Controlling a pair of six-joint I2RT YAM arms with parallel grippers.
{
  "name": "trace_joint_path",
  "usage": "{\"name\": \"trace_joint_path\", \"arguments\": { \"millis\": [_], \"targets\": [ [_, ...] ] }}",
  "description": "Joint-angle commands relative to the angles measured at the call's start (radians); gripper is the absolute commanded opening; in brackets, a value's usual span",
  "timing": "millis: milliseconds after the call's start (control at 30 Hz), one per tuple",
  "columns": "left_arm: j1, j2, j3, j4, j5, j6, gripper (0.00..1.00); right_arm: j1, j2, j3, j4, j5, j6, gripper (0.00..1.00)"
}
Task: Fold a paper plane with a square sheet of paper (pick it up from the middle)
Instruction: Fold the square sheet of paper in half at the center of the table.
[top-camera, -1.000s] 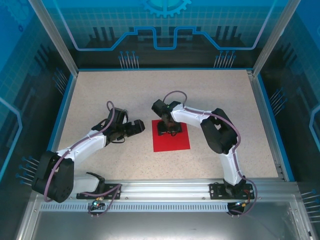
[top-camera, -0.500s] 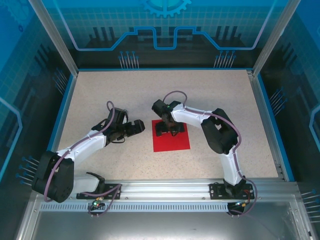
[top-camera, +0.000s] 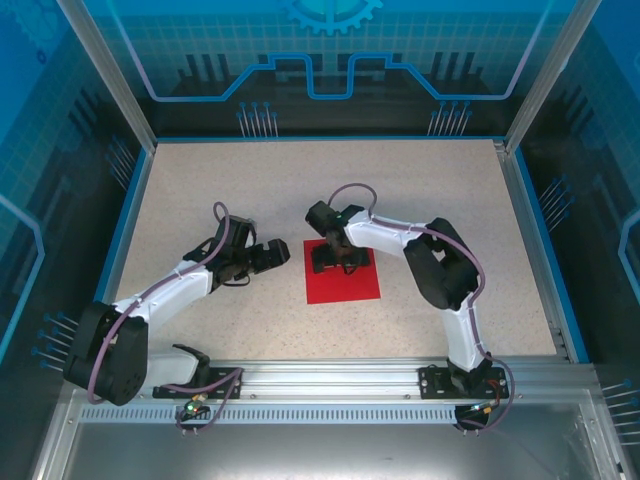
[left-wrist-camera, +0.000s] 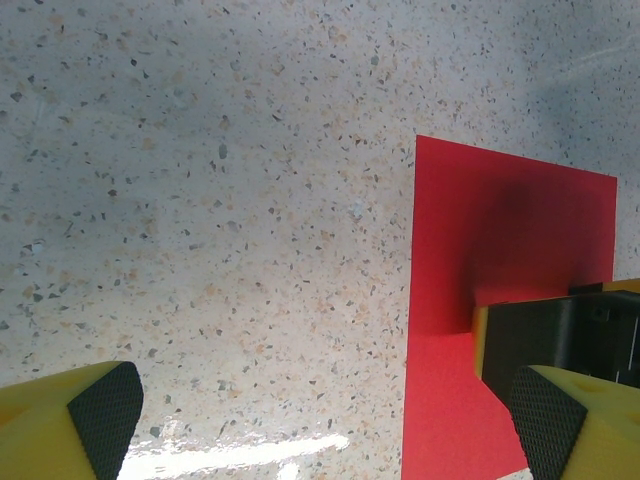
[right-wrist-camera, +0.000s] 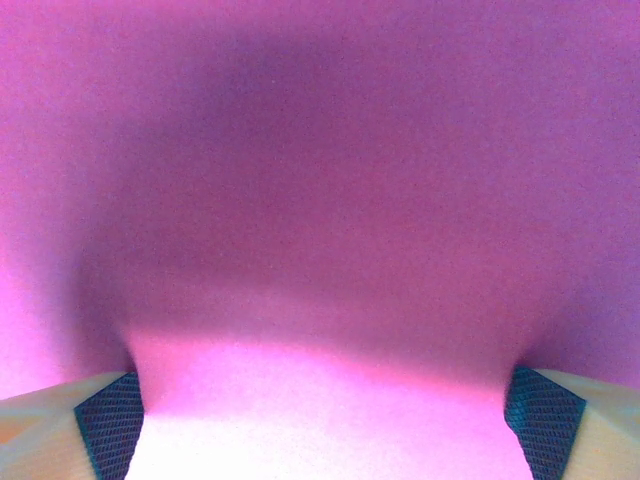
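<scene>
Right gripper (top-camera: 338, 258) spread wide over the red paper (top-camera: 342, 283)

Since a second ago its jaws have widened while the paper has stayed put on the worktop (top-camera: 250, 190). The open fingertips (right-wrist-camera: 110, 420) sit low on the paper's far half, and the sheet spans the gap between them, ungrasped. The left gripper (top-camera: 268, 256) hangs open just left of the paper's far-left corner, clear of its edge.
</scene>
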Motion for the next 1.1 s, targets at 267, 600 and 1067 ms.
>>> {"name": "trace_joint_path", "arguments": {
  "millis": [267,600,1067],
  "targets": [
    [0.009,0.007,-0.009,0.014,0.034,-0.013,0.99,0.011,0.091,-0.077,0.003,-0.053,0.037,0.77],
    [0.009,0.01,-0.006,0.008,0.035,-0.01,0.98,0.015,-0.017,-0.007,-0.05,-0.013,0.012,0.63],
    [0.009,0.007,0.035,-0.034,0.037,0.002,0.98,0.01,-0.211,-0.012,-0.007,-0.104,0.008,0.29]
  ]
}}
